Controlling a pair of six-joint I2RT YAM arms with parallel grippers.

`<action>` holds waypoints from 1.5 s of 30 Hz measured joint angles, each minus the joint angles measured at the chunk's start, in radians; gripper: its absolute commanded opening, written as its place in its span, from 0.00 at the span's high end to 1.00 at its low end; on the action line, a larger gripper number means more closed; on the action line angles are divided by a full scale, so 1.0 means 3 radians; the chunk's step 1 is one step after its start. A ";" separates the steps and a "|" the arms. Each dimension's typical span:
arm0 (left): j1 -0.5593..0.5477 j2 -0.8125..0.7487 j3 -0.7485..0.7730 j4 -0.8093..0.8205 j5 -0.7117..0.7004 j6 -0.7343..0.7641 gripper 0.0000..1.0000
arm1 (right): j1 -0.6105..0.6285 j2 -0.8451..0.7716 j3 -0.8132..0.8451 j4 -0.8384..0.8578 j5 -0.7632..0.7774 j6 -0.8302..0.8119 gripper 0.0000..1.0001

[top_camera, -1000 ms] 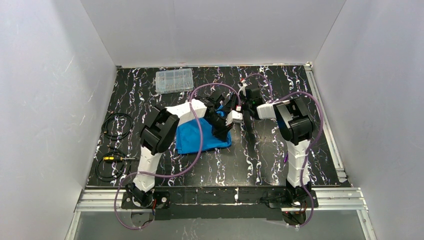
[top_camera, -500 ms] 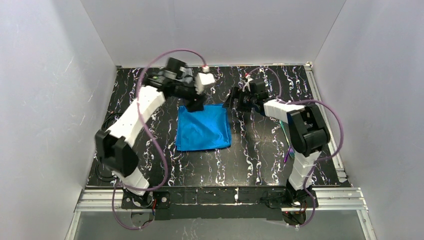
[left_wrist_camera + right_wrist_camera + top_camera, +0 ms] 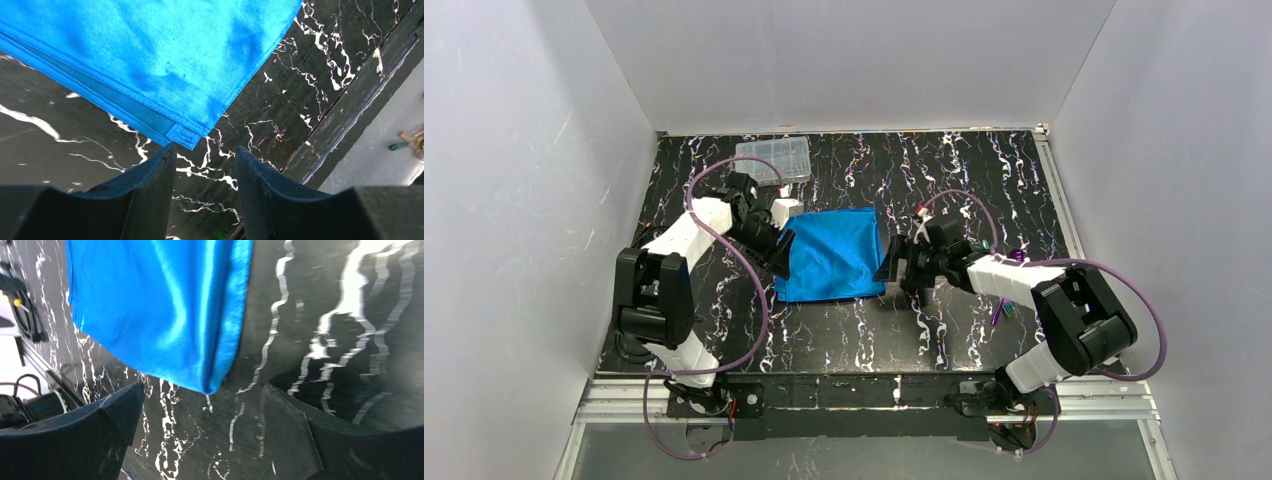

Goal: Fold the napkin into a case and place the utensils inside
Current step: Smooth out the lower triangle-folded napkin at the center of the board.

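Nearest the arm bases, the utensils (image 3: 1001, 309) lay on the black marbled table (image 3: 854, 332). They made a thin purple and green bundle well to the right of the napkin (image 3: 832, 255), slightly nearer than its near edge and partly under the right forearm. None of them was on or in the cloth.

The napkin lay flat about mid-table, folded to a rough 4-sided shape. The left wrist view showed at least 2 layers stacked along one hemmed edge.

The right gripper (image 3: 886, 266) sat low at the napkin's right edge, close to its near-right corner. In its wrist view the 2 fingers (image 3: 120, 410) were spread wide. A corner of the napkin lay in the gap between them, pinched by neither. Whether either finger touched the cloth could not be told.

The left gripper (image 3: 784, 255) was at the napkin's left edge, on the opposite side. Its fingers (image 3: 155, 172) stood moderately apart, with bare table showing between them and nothing held. A hemmed corner of the napkin lay just beyond the fingertips, apart from them.

Left of the napkin, a coiled black cable (image 3: 27, 320) rested on the table.

Farthest off, a clear compartment box (image 3: 773, 160) sat beyond the napkin's far-left corner, apart from it.
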 measured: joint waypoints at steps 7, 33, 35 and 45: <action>0.0065 0.0034 -0.0262 0.0295 -0.0097 -0.0404 0.58 | 0.0341 0.0065 -0.0005 0.0149 0.0023 0.0158 0.11; 0.0348 -0.0276 -0.0145 0.0324 -0.0154 0.0230 0.34 | 0.0614 -0.0354 0.1047 -0.1013 0.0701 -0.1066 0.01; 0.0348 -0.0661 -0.0051 0.0346 -0.0097 0.0460 0.02 | 0.0622 -0.0547 0.1052 -0.0816 0.0946 -0.1139 0.01; 0.0351 -0.1260 -0.0174 0.0478 0.0169 0.1441 0.03 | 0.1008 -0.0459 0.1202 -0.0432 0.1120 -0.2185 0.01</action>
